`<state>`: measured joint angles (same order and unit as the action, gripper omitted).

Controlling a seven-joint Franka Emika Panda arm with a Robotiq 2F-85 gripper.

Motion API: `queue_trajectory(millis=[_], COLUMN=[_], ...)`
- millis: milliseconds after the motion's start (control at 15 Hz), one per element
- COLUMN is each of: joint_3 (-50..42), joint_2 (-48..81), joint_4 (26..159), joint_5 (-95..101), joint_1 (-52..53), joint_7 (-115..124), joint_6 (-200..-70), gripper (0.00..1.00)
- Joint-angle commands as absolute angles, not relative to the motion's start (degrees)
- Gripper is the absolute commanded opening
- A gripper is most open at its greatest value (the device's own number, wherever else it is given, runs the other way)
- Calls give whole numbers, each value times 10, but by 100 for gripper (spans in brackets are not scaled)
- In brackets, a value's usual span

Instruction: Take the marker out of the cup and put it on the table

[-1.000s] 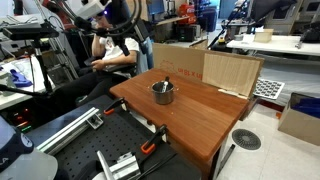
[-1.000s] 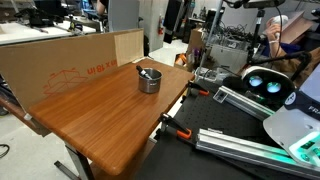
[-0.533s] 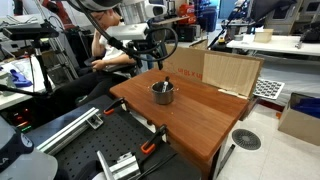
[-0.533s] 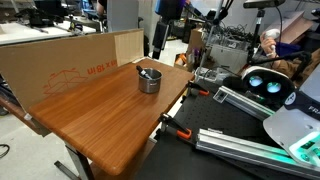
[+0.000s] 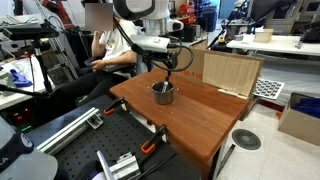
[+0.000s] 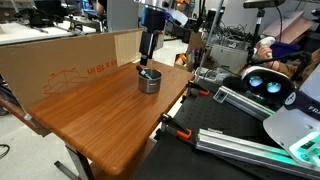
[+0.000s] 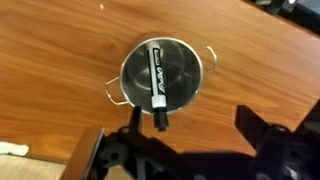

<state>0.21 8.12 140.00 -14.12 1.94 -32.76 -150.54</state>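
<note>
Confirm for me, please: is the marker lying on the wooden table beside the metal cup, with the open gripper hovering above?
Not quite. The marker lies inside the cup, not on the table beside it; the wrist view shows this plainly. The rest holds: the open gripper hovers above the metal cup.

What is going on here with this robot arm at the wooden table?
The robot arm holds its gripper just above a small metal cup that stands on the wooden table. The jaws are open and hold nothing. A marker lies in the cup with one end poking over the rim, not yet grasped.
</note>
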Motion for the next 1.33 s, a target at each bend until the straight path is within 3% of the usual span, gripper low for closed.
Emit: queue_trajectory(millis=[0, 1000, 1067, 1133, 1267], joint_3=[19, 33, 34, 36, 39], joint_2=[120, 206, 208, 210, 216], joint_4=[1359, 1263, 1258, 1255, 1246], joint_5=[-139, -67, -63, -60, -60], joint_1=[-14, -17, -16, -17, -20], joint_7=[-336, -254, -245, -241, -239], joint_6=[-1466, -1402, -1399, -1397, -1386], gripper=[100, 100, 75, 74, 58])
